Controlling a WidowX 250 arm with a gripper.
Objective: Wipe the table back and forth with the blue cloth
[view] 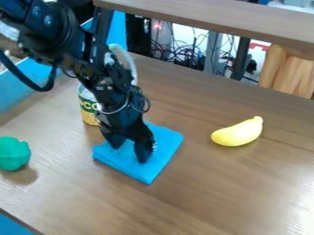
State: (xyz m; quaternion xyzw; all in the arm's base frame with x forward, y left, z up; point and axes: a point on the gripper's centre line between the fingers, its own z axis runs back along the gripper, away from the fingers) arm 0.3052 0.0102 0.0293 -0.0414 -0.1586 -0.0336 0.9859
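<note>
The folded blue cloth (164, 144) lies on the wooden surface (215, 188) beneath the black end effector (129, 153), whose two fingers stand apart.

A folded blue cloth (162, 155) lies flat on the wooden table (227, 188).

Black arm (91, 69), silver screws (48, 20), white label (8, 30), looping black cable (40, 88), thin coiled wires (148, 104), angular black jaws

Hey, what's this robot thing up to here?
A robot's black gripper is down at a folded blue cloth on a wooden table, its two fingers spread apart. A can stands just behind the arm, with a yellow toy banana and a green object lying on opposite sides.
</note>
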